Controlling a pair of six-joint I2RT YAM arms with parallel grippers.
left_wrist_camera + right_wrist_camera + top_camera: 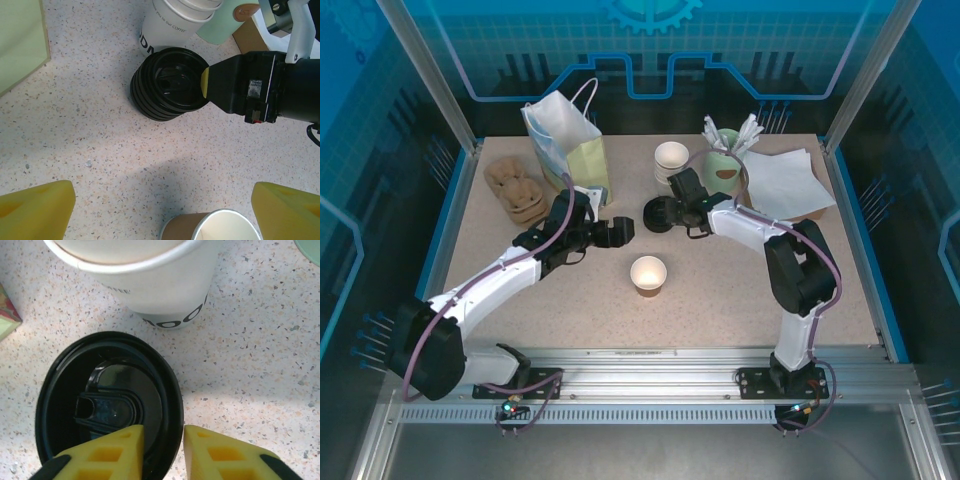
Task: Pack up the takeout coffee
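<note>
A small brown-sided paper cup (648,273) stands open-topped at the table's middle, and its rim (220,227) shows at the bottom of the left wrist view. My left gripper (620,232) hovers behind the cup, open wide, with the yellow fingers (35,212) far apart. A stack of black lids (658,215) (167,82) sits further back. My right gripper (672,212) (164,455) is down on that stack. One finger is inside the top lid (100,395) and one outside, closing on its rim.
Stacked white cups (671,160) (145,280) stand right behind the lids. A white and green paper bag (565,135) stands at back left, with cardboard cup carriers (515,188) beside it. A green holder with sticks (728,160) and papers (785,185) lie at back right.
</note>
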